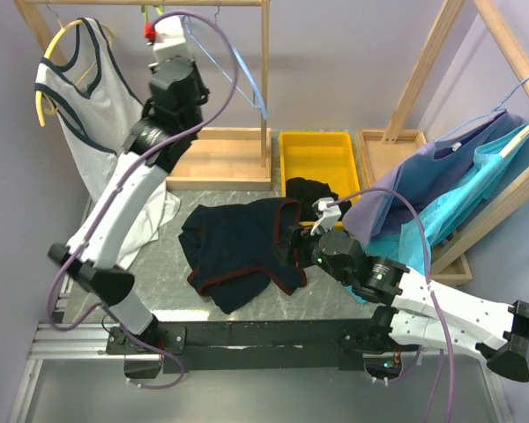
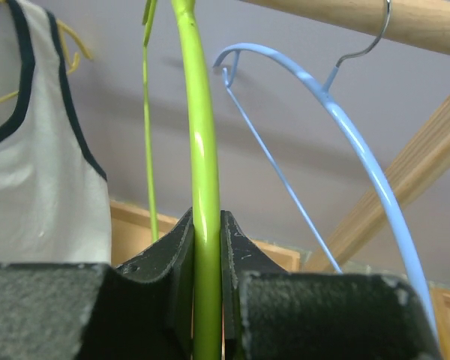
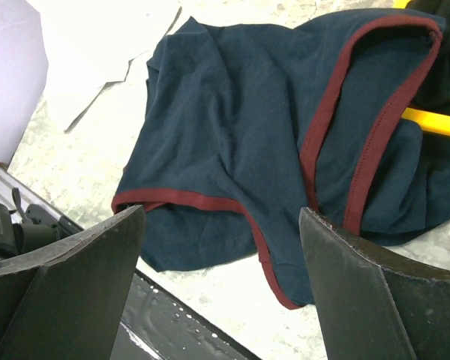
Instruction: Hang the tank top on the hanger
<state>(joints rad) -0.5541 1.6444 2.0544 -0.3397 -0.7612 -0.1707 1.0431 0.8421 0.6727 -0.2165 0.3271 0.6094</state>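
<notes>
The dark navy sleeveless tank top with the dark red trim [image 1: 238, 251] is lying crumpled on the grey marbled worktop [image 1: 169, 269]. It's roughly in the middle, between the two arms, with one red-trimmed opening folded up on its right side. The thin lime-green curved hanger [image 2: 202, 150] is way up at the back left by the wooden rail [image 2: 375, 19], well apart from the top.

The left end effector [image 2: 207, 225] is up there too, jaws pinched narrow right on the green hanger's arm, with the rod running straight up between the two pads. The right end effector [image 3: 221, 217] hovers low over the near right edge of the navy top. Its jaws are spread wide with nothing in them, and the red-trimmed hem is right below the gap. I can't tell from the wrist view whether the fingertips touch the fabric.

Around that, a light blue hanger with a metal hook [image 2: 345, 142] hangs on the same rail just right of the green one. A white tank top with navy trim [image 1: 88, 106] sits on a yellow hanger [image 1: 44, 88] at the left end. Some white cloth [image 1: 159, 220] lies on the worktop left of the navy top. Behind the top there's a yellow plastic bin [image 1: 317, 137] with a plain black garment [image 1: 310, 189] spilling over its front edge, just beside the navy top. Off to the right, purple-blue and turquoise garments [image 1: 458, 185] drape over a slanted wooden frame [image 1: 511, 40]
</notes>
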